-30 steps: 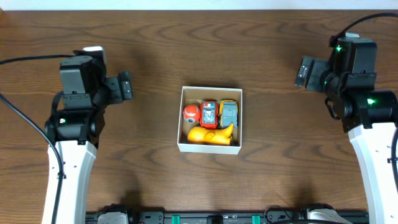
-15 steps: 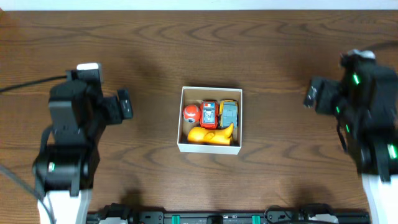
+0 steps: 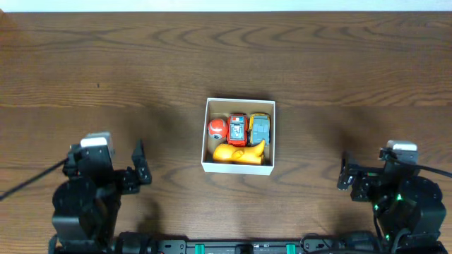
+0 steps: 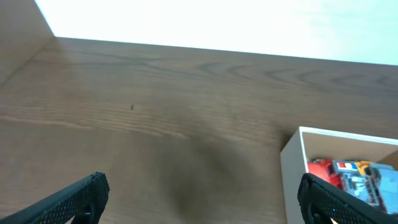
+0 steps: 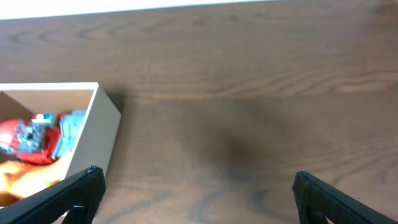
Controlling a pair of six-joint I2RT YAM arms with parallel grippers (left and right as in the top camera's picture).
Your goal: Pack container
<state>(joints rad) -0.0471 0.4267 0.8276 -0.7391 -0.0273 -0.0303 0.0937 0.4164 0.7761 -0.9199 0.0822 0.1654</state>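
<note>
black left gripper (image 3: 140, 166) and black right gripper (image 3: 345, 173) have both drawn back toward the robot's side, each gaping wide and empty, small square white cardboard container (image 3: 236, 167) well ahead between them, full of colourful toys (image 3: 237, 130); packing looks done.

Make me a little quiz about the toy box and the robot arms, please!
1. True or false: the yellow duck lies inside the container.
2. Pick one: what is the left gripper holding?
A) the yellow duck
B) nothing, it is open
C) a spoon
3. Fill in: the middle car, between the round toy and the grey car, is coloured ___.

Key: 1 true; 2 B; 3 red.
</note>
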